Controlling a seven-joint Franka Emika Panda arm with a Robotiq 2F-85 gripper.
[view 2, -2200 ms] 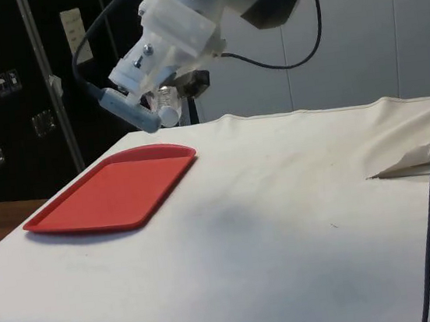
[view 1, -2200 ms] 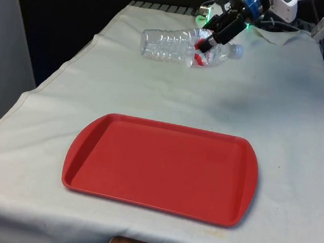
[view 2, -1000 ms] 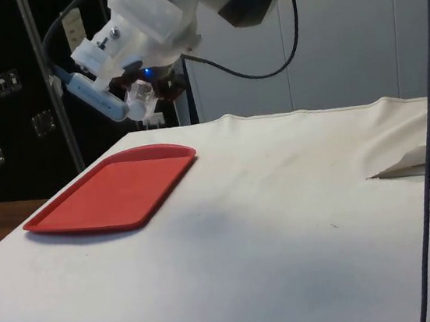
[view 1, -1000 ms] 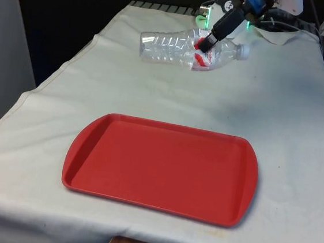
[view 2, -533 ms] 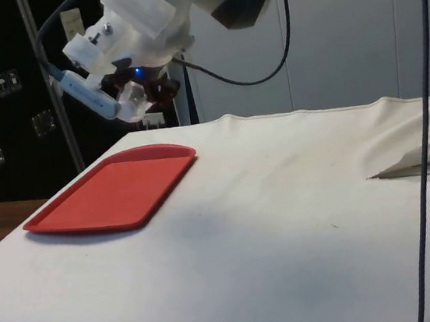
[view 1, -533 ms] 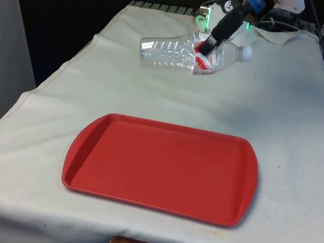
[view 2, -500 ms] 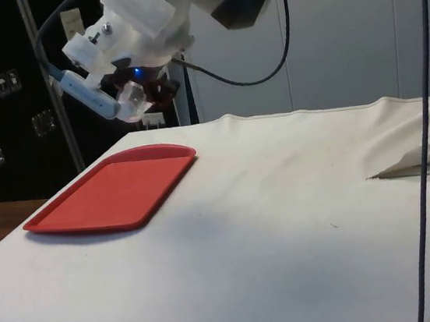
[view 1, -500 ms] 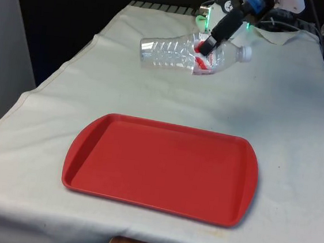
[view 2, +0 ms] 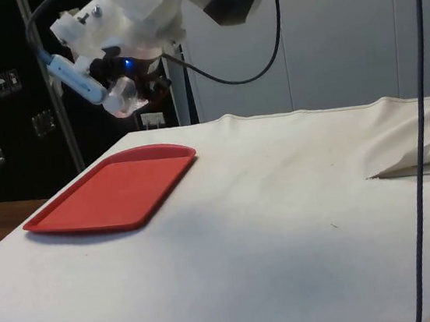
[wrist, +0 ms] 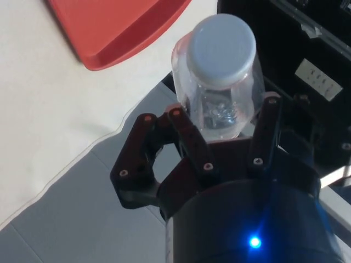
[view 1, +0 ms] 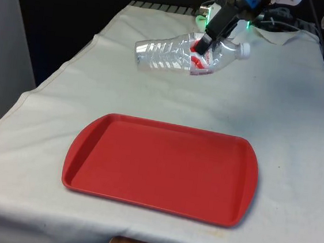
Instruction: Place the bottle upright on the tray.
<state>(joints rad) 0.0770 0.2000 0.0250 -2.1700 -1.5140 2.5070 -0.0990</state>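
A clear plastic bottle (view 1: 172, 54) with a red label and a white cap (view 1: 246, 49) hangs nearly level in the air above the table's far end, cap towards the front view's right. My gripper (view 1: 205, 45) is shut on the bottle near its label. From the side the bottle (view 2: 122, 98) shows end-on under the gripper (view 2: 131, 83), above the tray's far end. In the wrist view the cap (wrist: 222, 47) faces the camera between the fingers (wrist: 186, 137). The red tray (view 1: 163, 167) lies flat on the near half of the table and holds nothing.
White cloth (view 1: 279, 110) covers the table, with a fold (view 2: 419, 163) at its far end beside cables (view 2: 417, 144). Dark cabinets (view 2: 4, 108) stand beyond the tray in the side view.
The gripper has tilted the bottle so that the base end now points slightly down towards the front view's left.
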